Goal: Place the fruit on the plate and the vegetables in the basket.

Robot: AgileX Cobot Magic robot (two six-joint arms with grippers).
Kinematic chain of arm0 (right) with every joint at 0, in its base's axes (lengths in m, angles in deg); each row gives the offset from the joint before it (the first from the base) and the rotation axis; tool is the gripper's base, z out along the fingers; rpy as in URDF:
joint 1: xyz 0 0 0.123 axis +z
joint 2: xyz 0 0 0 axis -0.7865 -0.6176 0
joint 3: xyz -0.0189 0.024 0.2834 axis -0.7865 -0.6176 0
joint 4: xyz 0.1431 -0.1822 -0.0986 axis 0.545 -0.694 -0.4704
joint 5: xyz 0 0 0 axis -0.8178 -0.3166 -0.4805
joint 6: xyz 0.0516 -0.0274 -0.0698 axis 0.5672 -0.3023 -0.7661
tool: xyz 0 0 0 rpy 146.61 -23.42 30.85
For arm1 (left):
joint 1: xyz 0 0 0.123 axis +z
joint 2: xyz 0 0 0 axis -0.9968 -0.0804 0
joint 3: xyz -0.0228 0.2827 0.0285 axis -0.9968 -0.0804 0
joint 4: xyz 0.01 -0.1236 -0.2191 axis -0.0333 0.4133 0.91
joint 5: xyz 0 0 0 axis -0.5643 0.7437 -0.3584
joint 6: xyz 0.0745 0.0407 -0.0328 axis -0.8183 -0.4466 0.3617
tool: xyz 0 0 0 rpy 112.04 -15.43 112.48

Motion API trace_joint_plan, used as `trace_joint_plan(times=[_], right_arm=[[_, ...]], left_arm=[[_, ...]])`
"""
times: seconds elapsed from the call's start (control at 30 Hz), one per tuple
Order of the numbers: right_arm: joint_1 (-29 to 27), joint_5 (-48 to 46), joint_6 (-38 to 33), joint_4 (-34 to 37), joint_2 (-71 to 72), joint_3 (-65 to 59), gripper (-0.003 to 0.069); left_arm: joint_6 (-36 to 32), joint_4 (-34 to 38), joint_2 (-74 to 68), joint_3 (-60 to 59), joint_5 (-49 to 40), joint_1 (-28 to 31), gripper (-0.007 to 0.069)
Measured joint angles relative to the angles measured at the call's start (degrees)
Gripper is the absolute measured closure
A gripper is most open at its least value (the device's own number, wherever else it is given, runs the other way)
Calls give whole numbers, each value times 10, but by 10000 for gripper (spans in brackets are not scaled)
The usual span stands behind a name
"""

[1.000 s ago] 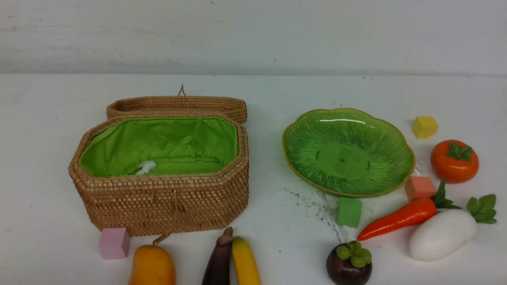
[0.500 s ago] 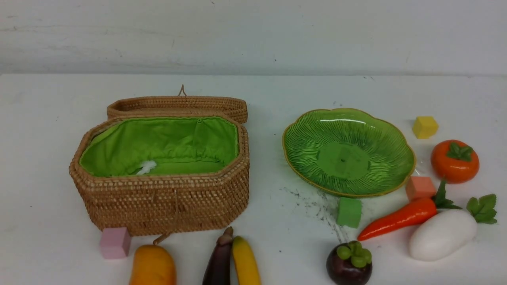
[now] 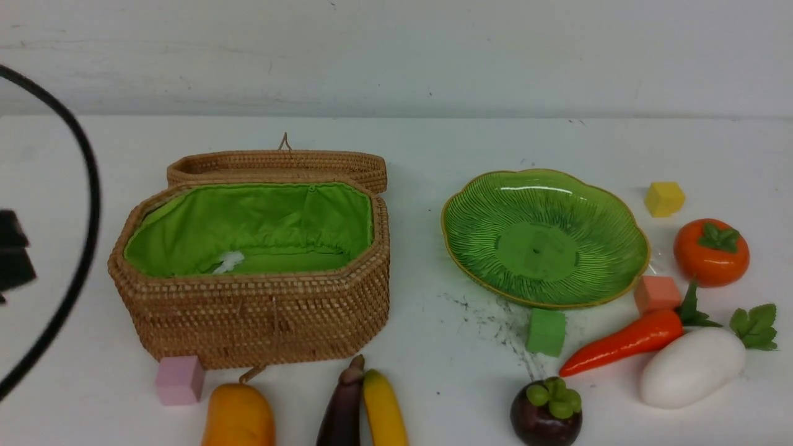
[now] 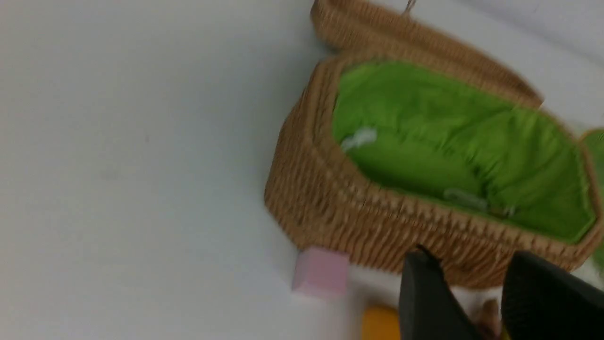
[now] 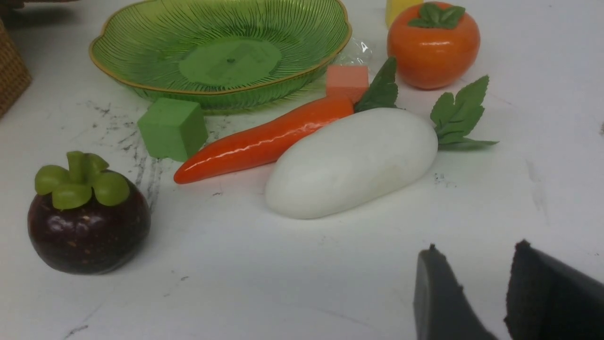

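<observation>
Leftward, woven octagonal basket [image 3: 260,322]; rightward, glossy ribbed scalloped plate [image 3: 585,214]

txt: none legible | labels/brands/nos: none | signs: none | all 3 views

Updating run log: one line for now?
sorted: nothing yet | plate: bare | basket: open | left pincer: open, empty | right pincer: open, empty
</observation>
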Motion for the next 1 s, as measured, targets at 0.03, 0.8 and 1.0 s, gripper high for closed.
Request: trace_joint_plan(times=[0.03, 0.8, 1.0], right_arm=[[0, 0, 0, 0, 0, 0, 416], [0, 0, 0, 0, 0, 0, 416], [0, 0, 0, 0, 0, 0, 416]], left_arm=[[-14, 27, -32, 0, -32, -1, 386], [38, -53, -325, 11, -50, -240, -43], [20, -46, -385, 12, 19, -240, -42]])
